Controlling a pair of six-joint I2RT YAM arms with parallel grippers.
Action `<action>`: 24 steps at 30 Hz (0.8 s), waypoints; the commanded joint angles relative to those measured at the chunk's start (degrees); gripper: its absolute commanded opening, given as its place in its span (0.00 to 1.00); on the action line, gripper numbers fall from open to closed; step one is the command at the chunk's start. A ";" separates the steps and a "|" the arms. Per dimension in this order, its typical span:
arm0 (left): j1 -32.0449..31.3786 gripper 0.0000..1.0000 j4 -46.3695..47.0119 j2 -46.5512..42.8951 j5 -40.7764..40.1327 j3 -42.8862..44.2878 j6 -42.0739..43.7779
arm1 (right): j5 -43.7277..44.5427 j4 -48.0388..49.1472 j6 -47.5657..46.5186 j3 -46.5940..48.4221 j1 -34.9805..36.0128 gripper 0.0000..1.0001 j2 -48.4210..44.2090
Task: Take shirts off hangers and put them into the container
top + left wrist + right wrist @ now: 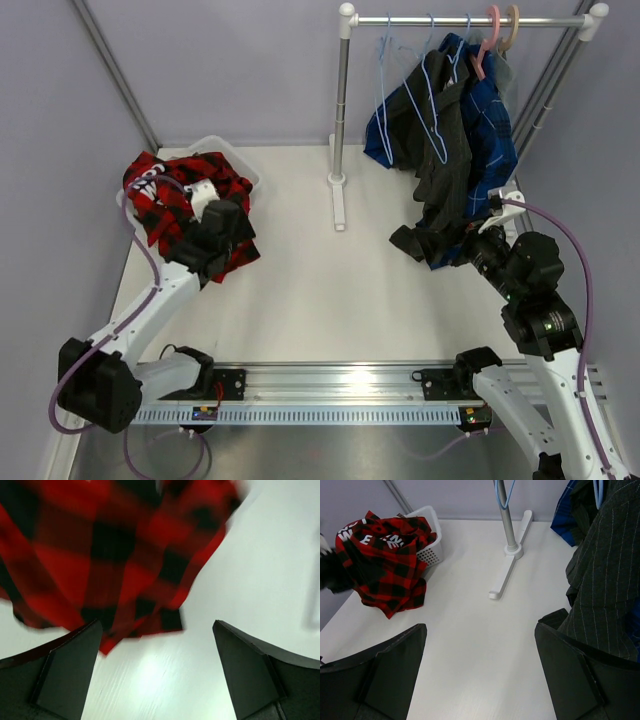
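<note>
The left gripper [156, 630] is spread wide and holds nothing between its fingers. The red shirt [100, 555] lies just ahead of it and a little to its left. In the left wrist view, which is blurred, the hem comes down to the tip of the left finger [70, 665], and the gap between the fingers shows mostly bare table [270, 565]. From the top view, this shirt is heaped over the container [237, 160] at the far left of the table. It covers most of the container and hangs over the near rim onto the table surface. The white lettering is on the far side of the heap.

The right gripper [480, 630] is also spread wide and empty. The grey shirt [605, 590] hangs on the rack [343, 110] at the far right, on a light-blue hanger [435, 110]. Its lower part comes down just beside the gripper's right finger [575, 675]; I cannot tell if they touch. The blue shirt [495, 130] hangs behind the grey one. Two more light-blue hangers hang bare on the rail, to their left and in front of them. A pink hanger [488, 40] and a beige hanger [512, 28] hang near the right end of the rail.
</note>
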 commanded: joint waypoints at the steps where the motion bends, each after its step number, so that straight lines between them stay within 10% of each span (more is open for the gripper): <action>1: -2.97 0.99 1.13 1.61 -7.13 -6.14 -10.15 | -1.77 2.03 0.49 -0.30 -0.26 0.99 -0.73; 14: 0.80 0.99 12.92 23.76 -4.07 -8.18 -9.72 | -1.95 2.03 0.40 -0.56 -0.26 1.00 -1.61; 24: 2.38 0.59 12.04 27.28 -0.81 -5.89 -7.60 | -1.77 1.94 0.23 -0.47 -0.17 0.99 -1.70</action>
